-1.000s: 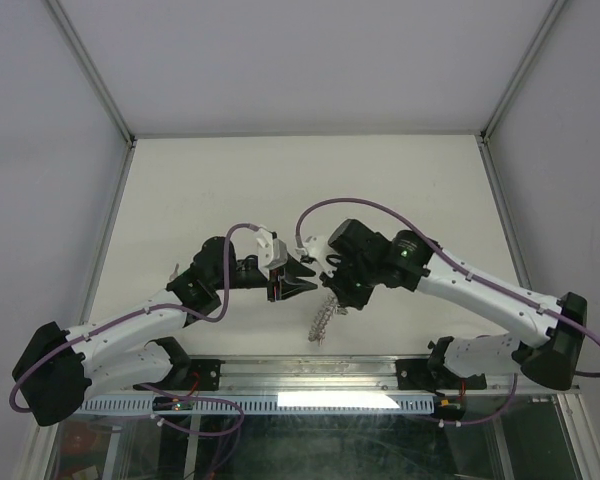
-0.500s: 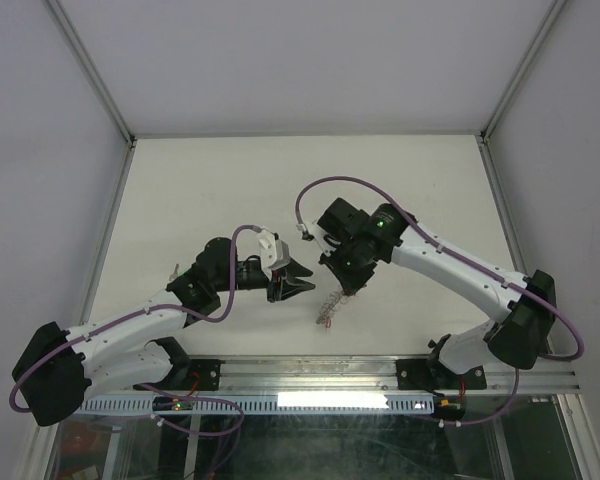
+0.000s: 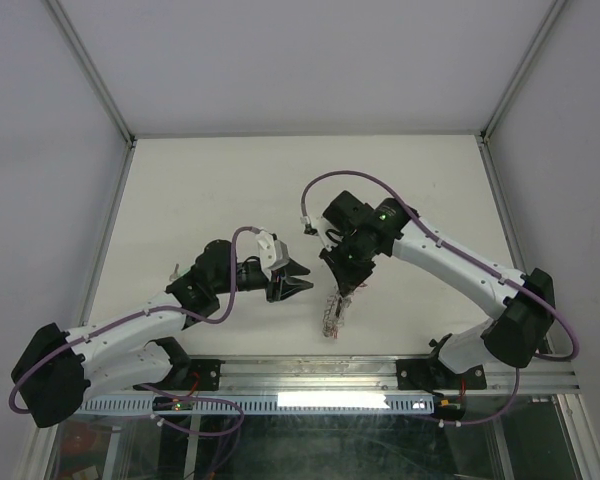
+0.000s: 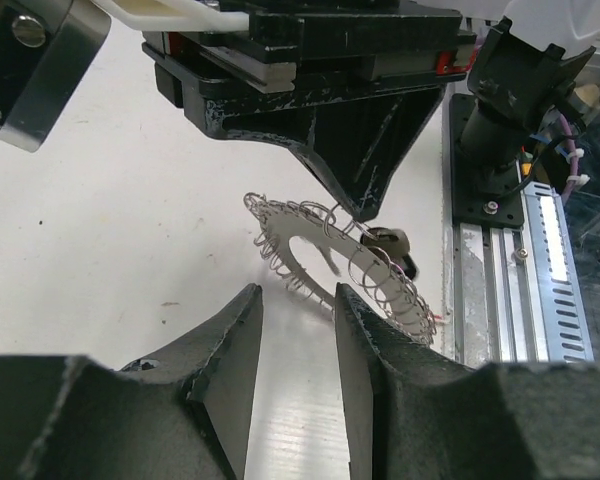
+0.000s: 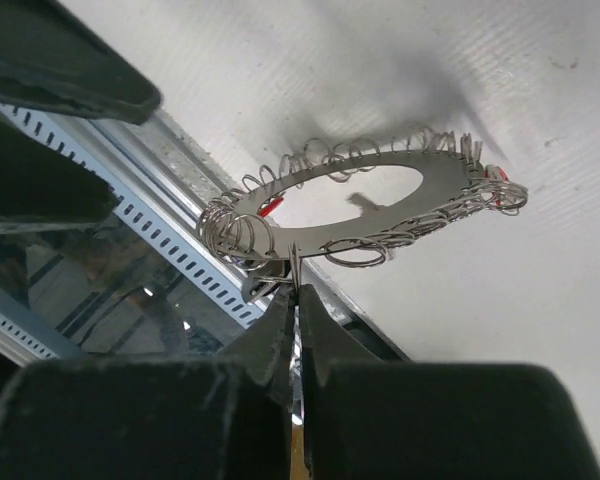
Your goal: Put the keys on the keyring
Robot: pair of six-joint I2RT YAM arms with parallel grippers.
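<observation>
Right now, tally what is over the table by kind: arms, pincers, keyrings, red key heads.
Robot arms: 2 (left arm, right arm)
Pincers: 2 (left pincer open, right pincer shut on the keyring's rim)
Keyring: 1
Red key heads in sight at the rim, right wrist view: 2
Total: 7

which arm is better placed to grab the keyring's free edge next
Probably left. The left gripper is open, empty and pointed at the keyring, while the right gripper is shut on the keyring's fringe, holding it.
</observation>
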